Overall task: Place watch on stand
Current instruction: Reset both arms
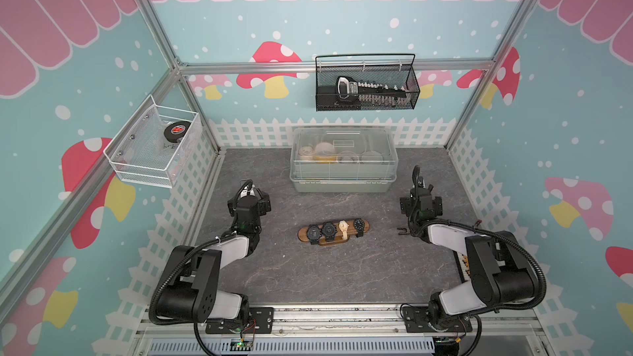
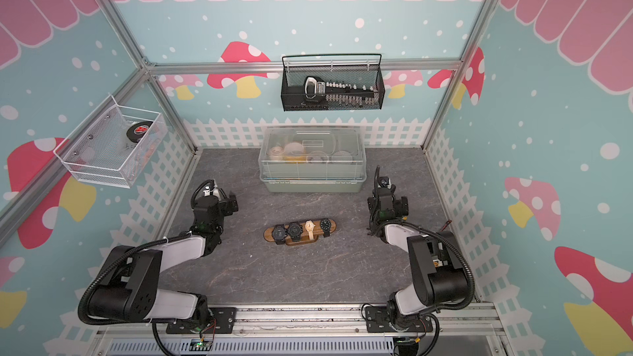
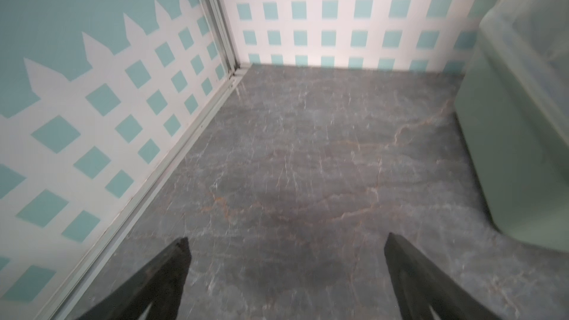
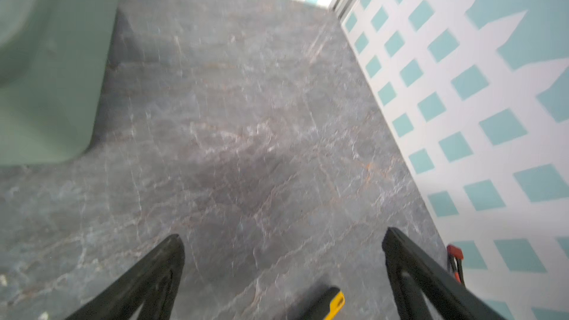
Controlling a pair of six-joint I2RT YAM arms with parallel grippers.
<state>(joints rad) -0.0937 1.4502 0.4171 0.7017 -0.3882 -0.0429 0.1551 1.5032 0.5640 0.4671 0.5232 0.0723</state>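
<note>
Hovering wide open and empty: my left gripper (image 3: 286, 238) and right gripper (image 4: 283, 237), parked at opposite sides of the desk (image 1: 308, 279), leaving the middle clear. On the stand (image 1: 367, 225), desk centre: four watches (image 1: 343, 226) strapped across its bar, task seemingly done.

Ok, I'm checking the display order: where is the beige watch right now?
In both top views the beige watch sits on the wooden stand at mid-table, third from the robot's left, between two black watches.
</note>
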